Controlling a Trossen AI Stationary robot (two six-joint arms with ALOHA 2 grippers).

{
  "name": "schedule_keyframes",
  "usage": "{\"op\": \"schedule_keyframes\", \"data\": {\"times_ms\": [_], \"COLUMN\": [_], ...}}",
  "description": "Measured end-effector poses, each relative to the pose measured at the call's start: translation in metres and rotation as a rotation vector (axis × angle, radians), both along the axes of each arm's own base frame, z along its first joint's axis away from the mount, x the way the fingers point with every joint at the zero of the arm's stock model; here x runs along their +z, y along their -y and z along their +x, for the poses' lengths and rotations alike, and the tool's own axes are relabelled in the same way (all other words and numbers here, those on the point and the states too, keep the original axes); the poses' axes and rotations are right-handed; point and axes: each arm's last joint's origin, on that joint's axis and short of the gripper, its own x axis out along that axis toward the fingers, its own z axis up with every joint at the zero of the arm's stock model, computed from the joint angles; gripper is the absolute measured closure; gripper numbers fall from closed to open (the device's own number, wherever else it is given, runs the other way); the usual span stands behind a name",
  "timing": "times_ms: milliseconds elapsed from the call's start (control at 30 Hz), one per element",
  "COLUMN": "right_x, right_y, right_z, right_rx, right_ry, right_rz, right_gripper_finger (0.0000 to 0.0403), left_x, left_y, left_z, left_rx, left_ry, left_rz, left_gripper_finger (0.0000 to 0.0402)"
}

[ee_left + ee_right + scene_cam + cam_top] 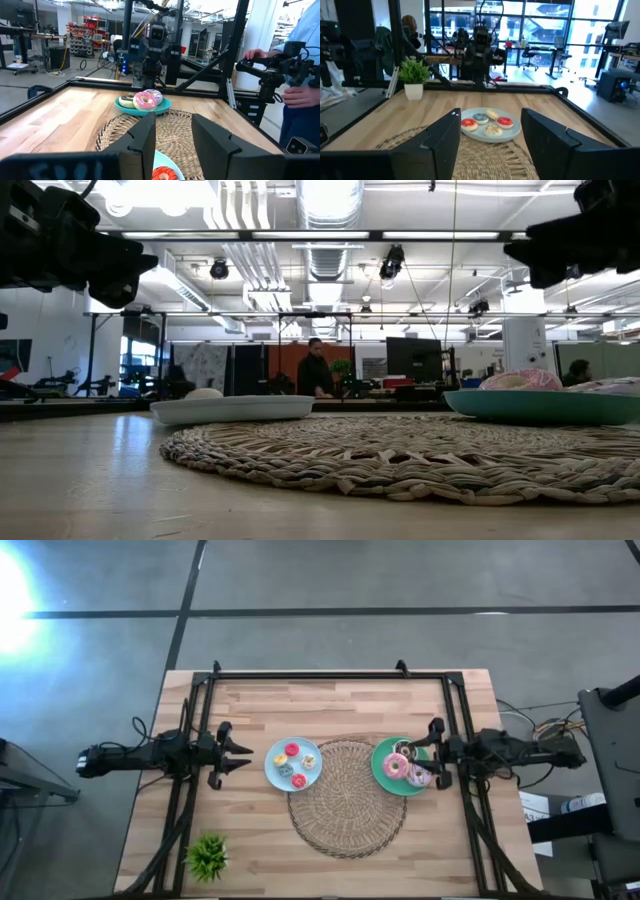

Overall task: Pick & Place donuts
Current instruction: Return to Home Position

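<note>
High view lays out the whole surface (300, 705): the left hand (243, 757) hovers just beside the blue plate (269, 769), the right hand (432, 753) sits at the edge of the green plate (379, 766), with a woven mat (346, 810) between the plates and a plant (207, 856) near a corner. Only the wrist views settle the fingers: both hands are part open and hold nothing. The right wrist view shows five small donuts (481, 118) on the blue plate. The left wrist view shows three big donuts (145, 100) on the green plate and a person (302, 75), partly cut off, beyond the surface. Low view catches the plates edge-on, so the small donuts are mostly hidden behind the rim and both hands are cropped at the top.
</note>
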Motion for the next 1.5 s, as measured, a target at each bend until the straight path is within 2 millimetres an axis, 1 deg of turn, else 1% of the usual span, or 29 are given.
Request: {"op": "schedule_keyframes", "data": {"times_ms": [100,167,433,567,867,1100,1500], "right_x": [-0.013,-0.017,-0.016,-0.022,-0.022,-0.022,-0.023], "right_y": [0.0,0.0,0.003,0.006,0.007,0.004,0.004], "right_z": [0.004,0.005,0.003,0.002,0.002,0.002,0.002], "right_rx": [0.0,0.001,0.062,0.036,-0.008,0.015,0.019], "right_ry": [0.008,0.026,0.039,-0.011,-0.02,-0.022,-0.024], "right_rz": [0.008,0.011,-0.023,-0.01,-0.025,0.008,0.003], "right_gripper_finger": [0.0202,0.0202,0.0202,0.0202,0.0202,0.0202,0.0202], "left_x": [0.0,0.0,0.0,0.0,-0.001,-0.001,-0.001], "left_y": [0.0,0.0,0.0,0.0,0.0,0.0,0.0], "left_z": [0.0,0.0,0.0,0.0,0.0,0.0,0.0], "left_rx": [0.0,0.0,0.0,0.0,-0.001,0.0,-0.001], "left_ry": [0.0,0.0,0.0,0.0,-0.006,-0.006,-0.006], "left_rz": [0.0,0.0,0.0,0.0,0.0,0.0,0.0], "left_gripper_finger": [0.03,0.03,0.03,0.03,0.03,0.03,0.03]}}
